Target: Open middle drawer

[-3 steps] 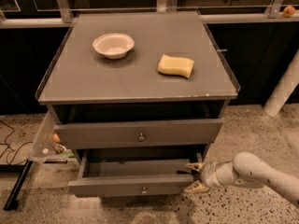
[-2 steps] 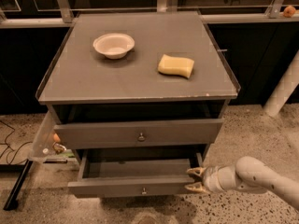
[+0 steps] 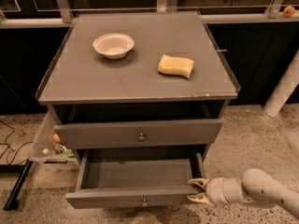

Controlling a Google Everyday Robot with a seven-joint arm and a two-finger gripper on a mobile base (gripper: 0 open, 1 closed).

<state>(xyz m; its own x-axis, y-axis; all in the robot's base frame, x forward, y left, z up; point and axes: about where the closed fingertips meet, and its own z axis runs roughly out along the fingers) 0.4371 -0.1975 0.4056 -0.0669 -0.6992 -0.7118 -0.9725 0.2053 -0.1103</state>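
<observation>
**At the Desk's Lower Right, Pincer Meets Drawer**

Under the desk (image 3: 93, 80) top, the middle drawer (image 3: 135, 174) stands pulled out below the upper drawer (image 3: 103, 134). The pincer (image 3: 198, 191), fingers spread apart, sits at its right front corner. A white bowl (image 3: 113, 45) and a yellow sponge (image 3: 175, 66) rest on top.

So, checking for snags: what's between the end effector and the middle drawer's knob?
In the camera view, only bare drawer front: the end effector sits at the right end of the middle drawer, the knob mid-front.

gripper (image 3: 200, 191): at right front corner of middle drawer (image 3: 135, 196), contact unclear
arm (image 3: 271, 190): cut off by right edge
</observation>
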